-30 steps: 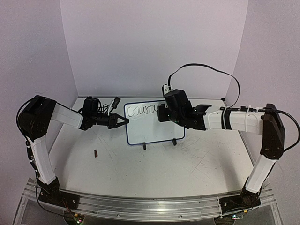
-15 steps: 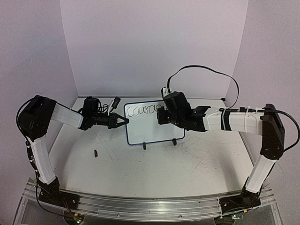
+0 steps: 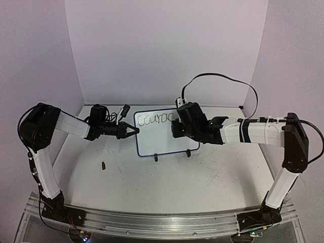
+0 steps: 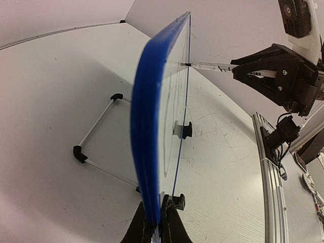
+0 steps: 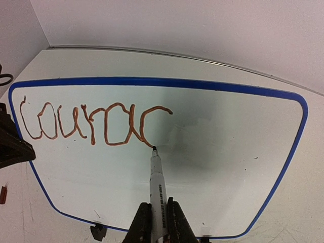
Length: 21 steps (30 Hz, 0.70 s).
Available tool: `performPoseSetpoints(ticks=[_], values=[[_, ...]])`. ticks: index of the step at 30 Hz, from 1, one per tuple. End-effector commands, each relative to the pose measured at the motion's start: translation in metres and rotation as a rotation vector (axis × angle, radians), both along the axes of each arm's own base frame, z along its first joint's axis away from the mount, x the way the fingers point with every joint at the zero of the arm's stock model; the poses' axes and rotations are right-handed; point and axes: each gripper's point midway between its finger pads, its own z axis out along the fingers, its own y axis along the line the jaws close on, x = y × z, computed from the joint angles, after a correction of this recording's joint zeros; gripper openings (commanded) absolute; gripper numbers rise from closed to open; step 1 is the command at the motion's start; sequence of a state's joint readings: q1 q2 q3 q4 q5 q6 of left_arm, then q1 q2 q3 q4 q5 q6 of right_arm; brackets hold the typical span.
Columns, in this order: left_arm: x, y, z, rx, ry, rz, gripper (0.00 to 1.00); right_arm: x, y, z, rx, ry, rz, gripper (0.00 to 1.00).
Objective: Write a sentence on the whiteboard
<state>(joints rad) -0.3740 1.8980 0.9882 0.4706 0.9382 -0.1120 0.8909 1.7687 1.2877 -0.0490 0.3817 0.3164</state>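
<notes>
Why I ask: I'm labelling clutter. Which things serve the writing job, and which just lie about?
Job: whiteboard; written letters on it; marker; right gripper, shut on the marker; left gripper, shut on the whiteboard's edge.
Lying about: small dark reddish piece on the table.

Edge-on, upright: blue-framed glossy whiteboard (image 4: 151,126); left gripper (image 4: 156,215) pinches its near frame edge; slim white marker (image 4: 210,66) tip touches the face.

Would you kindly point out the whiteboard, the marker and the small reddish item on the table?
whiteboard (image 5: 233,152), right wrist view, bare white surface.
marker (image 5: 157,185), right wrist view, its barrel.
small reddish item (image 3: 103,165), top external view, its middle.
</notes>
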Motion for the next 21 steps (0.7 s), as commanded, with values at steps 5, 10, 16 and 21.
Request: performPoseSetpoints(ticks=[5,10,16,21], values=[[0.024,0.01,0.002,0.063,-0.071,0.113,0.0,0.01,-0.013,0.027,-0.007,-0.066,-0.07,0.0],[0.024,0.01,0.001,0.063,-0.071,0.113,0.0,0.015,-0.011,0.035,-0.009,-0.089,-0.073,0.0],[0.023,0.01,0.001,0.064,-0.069,0.112,0.0,0.02,-0.009,0.037,-0.005,-0.099,-0.074,0.0],[0.024,0.01,0.002,0.064,-0.072,0.114,0.0,0.026,-0.009,0.043,-0.005,-0.111,-0.076,0.0]])
